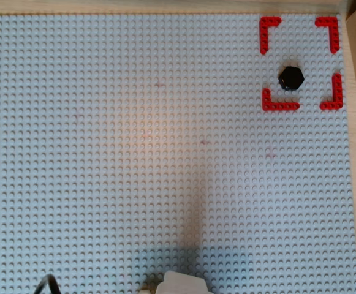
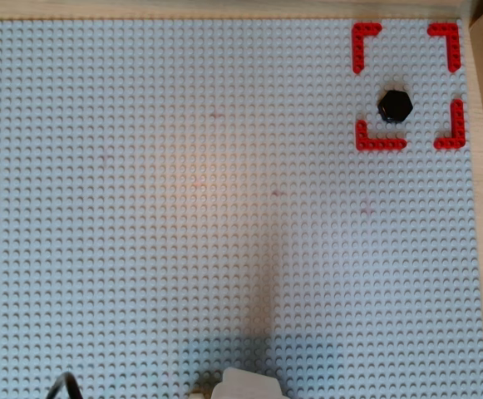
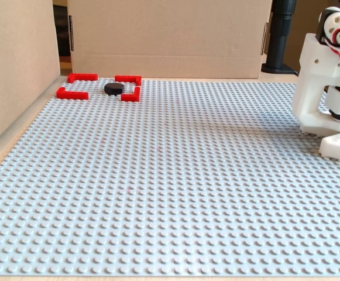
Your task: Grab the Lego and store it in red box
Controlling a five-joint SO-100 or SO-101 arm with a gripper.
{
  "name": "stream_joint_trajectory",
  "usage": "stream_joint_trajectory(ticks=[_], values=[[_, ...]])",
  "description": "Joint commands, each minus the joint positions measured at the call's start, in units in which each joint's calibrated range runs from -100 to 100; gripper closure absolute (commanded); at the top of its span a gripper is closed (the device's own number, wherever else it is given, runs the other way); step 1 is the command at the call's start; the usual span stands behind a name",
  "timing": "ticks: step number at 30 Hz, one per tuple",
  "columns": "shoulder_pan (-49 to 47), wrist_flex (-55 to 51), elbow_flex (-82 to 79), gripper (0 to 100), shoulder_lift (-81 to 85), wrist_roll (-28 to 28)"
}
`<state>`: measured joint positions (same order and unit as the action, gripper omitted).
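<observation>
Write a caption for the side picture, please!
Black Lego sits inside the red box on the gray baseplate, arm base at right.

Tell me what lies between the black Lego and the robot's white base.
A red corner piece of the box, then bare grey studded baseplate, separates the black Lego from the white base in the fixed view.

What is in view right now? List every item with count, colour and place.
Lego: one, glossy black, hexagonal, lying inside the red box, nearer its lower edge in both overhead views.
Red box: one outline of four red L-shaped corner pieces with gaps, top right of the baseplate in both overhead views.
Baseplate: one, grey, studded, covering the table.
Cardboard boxes: brown, behind and left of the baseplate in the fixed view.
Black post: one, behind the baseplate.
Robot arm: one, white, right edge of the fixed view; its hand is not visible.
</observation>
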<state>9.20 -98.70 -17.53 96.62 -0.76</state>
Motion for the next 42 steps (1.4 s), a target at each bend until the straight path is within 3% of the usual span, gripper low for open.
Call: stream_joint_trajectory(ticks=[1, 42], values=[[-0.2, -0.4, -3.7, 98, 2.7, -0.3], [-0.2, -0.2, -6.1, 98, 2.5, 0.0]])
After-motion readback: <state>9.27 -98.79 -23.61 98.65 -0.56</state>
